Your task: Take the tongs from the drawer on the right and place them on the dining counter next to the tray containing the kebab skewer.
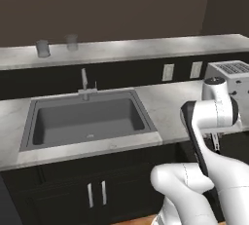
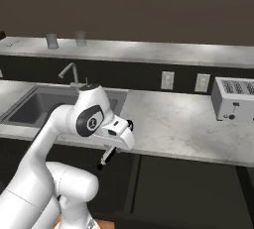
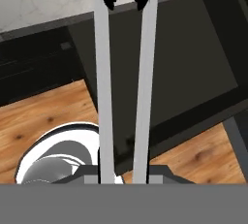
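Silvery tongs (image 3: 123, 72) sit clamped in my gripper (image 3: 124, 167), over the open drawer (image 3: 160, 68), with no readable writing anywhere.

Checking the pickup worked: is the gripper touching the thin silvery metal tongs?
Touching. The hand view shows the thin silvery metal tongs rising from between the gripper fingers, which are shut on their two arms.

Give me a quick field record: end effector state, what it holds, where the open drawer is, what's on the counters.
end effector: shut on the tongs
tongs: two silvery arms with dark tips, pointing away from the hand
drawer: open, dark inside, under the marble worktop
worktop items: grey sink, toaster
dining counter: two grey cups at the far left
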Controlling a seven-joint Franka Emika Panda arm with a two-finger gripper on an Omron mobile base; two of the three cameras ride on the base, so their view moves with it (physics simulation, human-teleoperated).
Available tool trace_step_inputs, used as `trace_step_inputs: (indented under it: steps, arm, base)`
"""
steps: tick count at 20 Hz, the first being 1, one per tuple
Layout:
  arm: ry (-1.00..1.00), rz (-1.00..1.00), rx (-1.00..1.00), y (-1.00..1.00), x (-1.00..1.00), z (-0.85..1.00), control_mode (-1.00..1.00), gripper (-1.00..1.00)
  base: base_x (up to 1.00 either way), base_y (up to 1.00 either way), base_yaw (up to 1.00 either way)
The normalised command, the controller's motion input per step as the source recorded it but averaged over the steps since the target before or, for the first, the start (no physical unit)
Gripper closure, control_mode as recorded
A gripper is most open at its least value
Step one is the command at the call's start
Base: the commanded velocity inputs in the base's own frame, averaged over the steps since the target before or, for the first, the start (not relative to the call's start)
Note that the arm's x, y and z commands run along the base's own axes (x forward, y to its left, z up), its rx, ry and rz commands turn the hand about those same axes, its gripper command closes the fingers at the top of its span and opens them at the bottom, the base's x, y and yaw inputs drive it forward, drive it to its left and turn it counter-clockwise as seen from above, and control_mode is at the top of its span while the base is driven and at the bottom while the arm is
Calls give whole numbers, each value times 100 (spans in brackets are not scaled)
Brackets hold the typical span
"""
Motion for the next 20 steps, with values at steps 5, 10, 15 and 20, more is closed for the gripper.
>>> trace_step_inputs:
  steps: [5,10,15,20]
  arm:
    - [0,0,0,0,0,0,100,100]
    - [0,0,0,0,0,0,100,100]
    - [0,0,0,0,0,0,100,100]
    - [0,0,0,0,0,0,100,100]
  base:
    - [-28,79,6]
    - [-23,93,16]
    - [-41,92,11]
    - [-22,90,4]
